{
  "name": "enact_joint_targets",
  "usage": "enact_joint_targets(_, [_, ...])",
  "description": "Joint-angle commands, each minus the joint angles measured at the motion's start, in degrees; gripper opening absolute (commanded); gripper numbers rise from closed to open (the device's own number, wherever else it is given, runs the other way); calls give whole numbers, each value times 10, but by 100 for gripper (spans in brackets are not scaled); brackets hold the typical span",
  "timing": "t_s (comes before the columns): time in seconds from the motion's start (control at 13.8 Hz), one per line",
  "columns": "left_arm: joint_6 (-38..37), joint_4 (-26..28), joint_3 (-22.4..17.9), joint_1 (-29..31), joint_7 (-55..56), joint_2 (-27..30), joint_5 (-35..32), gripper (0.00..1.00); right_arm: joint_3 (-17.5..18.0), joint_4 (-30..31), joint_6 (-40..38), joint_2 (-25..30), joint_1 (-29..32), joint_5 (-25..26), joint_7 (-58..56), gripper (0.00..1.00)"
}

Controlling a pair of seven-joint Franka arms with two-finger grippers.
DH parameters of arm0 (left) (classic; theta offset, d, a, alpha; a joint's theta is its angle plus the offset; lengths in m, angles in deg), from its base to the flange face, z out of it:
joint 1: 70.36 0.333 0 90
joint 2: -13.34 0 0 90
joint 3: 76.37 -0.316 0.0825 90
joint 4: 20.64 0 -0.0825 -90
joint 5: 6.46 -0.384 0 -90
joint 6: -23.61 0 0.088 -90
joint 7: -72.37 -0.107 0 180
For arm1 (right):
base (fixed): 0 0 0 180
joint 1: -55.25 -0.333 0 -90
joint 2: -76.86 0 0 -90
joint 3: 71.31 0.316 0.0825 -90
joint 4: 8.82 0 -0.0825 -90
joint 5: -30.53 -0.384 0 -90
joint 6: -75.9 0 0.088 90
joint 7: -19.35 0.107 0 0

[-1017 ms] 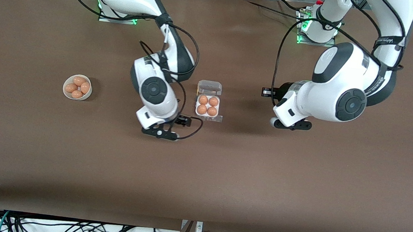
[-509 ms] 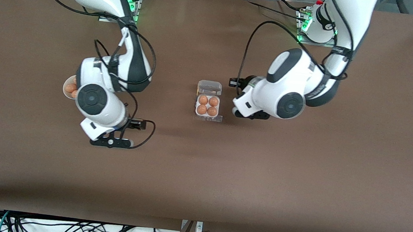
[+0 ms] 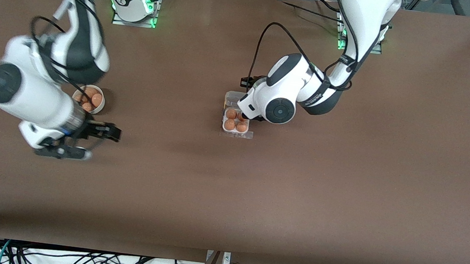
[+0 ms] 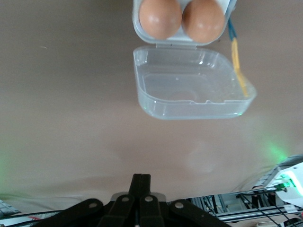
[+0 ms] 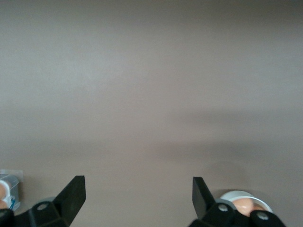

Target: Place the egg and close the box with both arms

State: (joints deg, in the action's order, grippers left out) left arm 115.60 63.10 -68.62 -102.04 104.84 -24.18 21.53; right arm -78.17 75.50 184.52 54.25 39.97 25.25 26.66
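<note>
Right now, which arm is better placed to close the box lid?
Left. The left gripper, shut, is right over the box with its open lid in view. The right gripper, open, is off by the bowl toward the right arm's end.

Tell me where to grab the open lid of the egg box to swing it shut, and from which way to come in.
Take the lid at its free edge, the one farthest from the hinge that joins it to the box. It lies flat, opened away from the front camera, so come down over that edge from the robots' bases' side and fold it over the four eggs. The left gripper, fingers shut, is over that spot.
</note>
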Motion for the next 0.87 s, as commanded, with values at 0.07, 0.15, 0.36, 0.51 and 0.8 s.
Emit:
enact_joint_targets(0.07, [33,-14,-7,-23,9,-22,8,1,63,146,19,167,70,25,-9,100])
enact_joint_targets(0.15, [40,-14,-7,-32,17,-26,8,1,68,160,6,194,77,26,-12,100])
enact_joint_targets(0.36, [63,-15,-8,-36,30,-32,6,1,68,155,-46,230,96,25,-25,100])
enact_joint_targets(0.51, [68,-16,-11,-36,35,-36,4,0,68,136,-73,234,108,27,-27,100])
enact_joint_targets(0.8, [112,-18,-14,-35,47,-42,3,0,75,100,-118,221,118,57,-28,100])
